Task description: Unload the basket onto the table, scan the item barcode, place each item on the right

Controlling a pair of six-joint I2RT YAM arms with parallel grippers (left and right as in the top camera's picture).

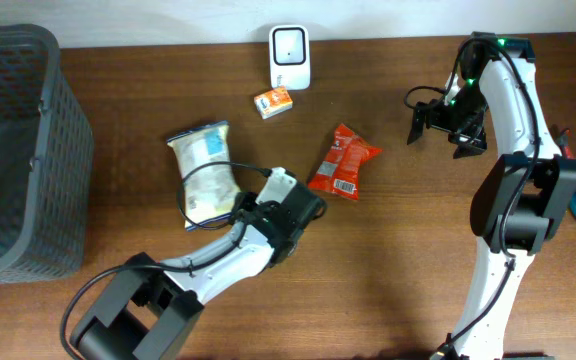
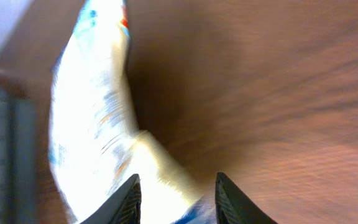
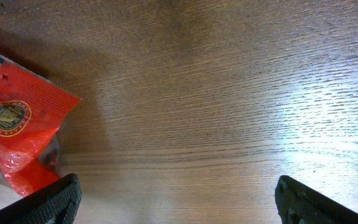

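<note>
left gripper (image 2: 178, 200) half-spread astride a corner of the white pouch (image 2: 92, 124), right gripper (image 3: 180, 202) wide and empty: pinch that corner squarely, then carry it to the barcode scanner (image 1: 290, 57) at twelve o'clock.

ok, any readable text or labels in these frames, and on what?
No text can be read.
red packet: round gold emblem, lettering too small.
white packet: blue print, blurred.
orange box: print too small.
scanner: no marking visible.

Left wrist view motion-blurred; white packet (image 2: 92, 124) print unreadable.
</note>
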